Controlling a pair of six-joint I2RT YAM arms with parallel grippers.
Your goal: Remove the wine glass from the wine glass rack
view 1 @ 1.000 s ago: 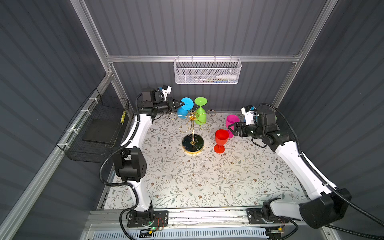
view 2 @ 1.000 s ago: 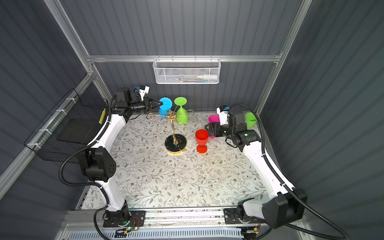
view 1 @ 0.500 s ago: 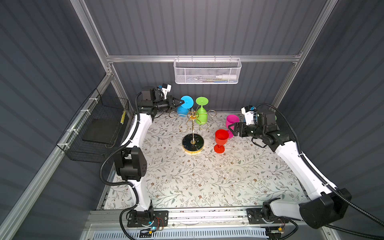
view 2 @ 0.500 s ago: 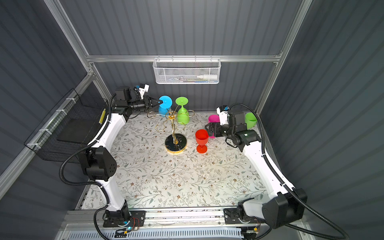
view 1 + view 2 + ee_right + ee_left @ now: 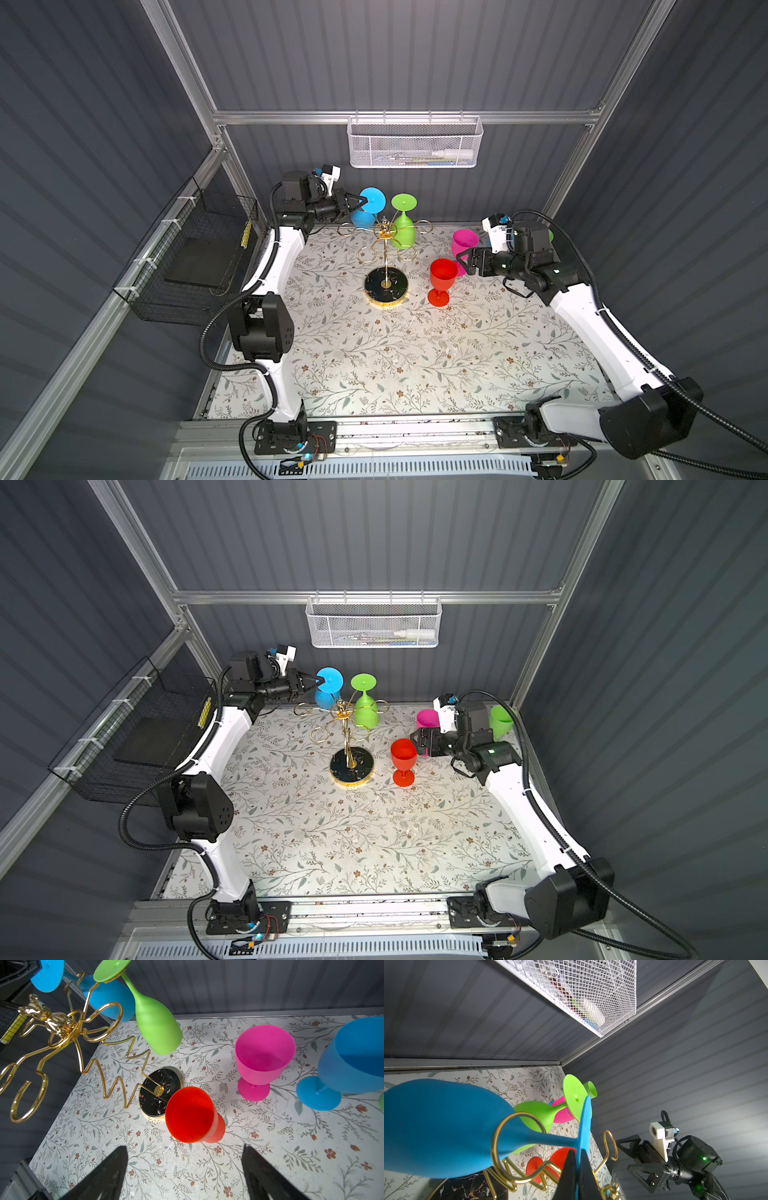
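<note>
Two wine glasses up on the wine glass rack [image 5: 386,286] [image 5: 352,769], bowls down, in both top views: a blue wine glass [image 5: 363,219] [image 5: 326,698] on the left side and a green wine glass [image 5: 403,236] [image 5: 366,716] beside it, toward the far edge. Rack upright on the floral table [image 5: 415,365] [image 5: 353,845], its black marbled base near the far edge, about midway between the left and right edges.

Left gripper [image 5: 362,200] [image 5: 319,681] high at the far-left corner, pinched tight on the rim of the blue wine glass's round foot. In the left wrist view, one black finger [image 5: 569,1172] pressed flat on each face of that disc. Blue wine glass tilted, stem passing through a gold loop of the rack, foot clear of the wire. In the right wrist view, foot of the green wine glass seated on its own loop.

Right gripper [image 5: 462,262] [image 5: 415,744] [image 5: 185,1148] high over the table toward the right edge, fingers spread wide, nothing between them. Red wine glass [image 5: 442,272] [image 5: 403,752] [image 5: 191,1114] upright just beyond the fingertips, apart from them, just right of the rack base. Pink wine glass [image 5: 464,243] [image 5: 264,1057] upright nearer the far edge. Second blue glass [image 5: 353,1064] upright beside the pink one. Second green glass [image 5: 500,721] upright at the far-right corner in a top view.
</note>
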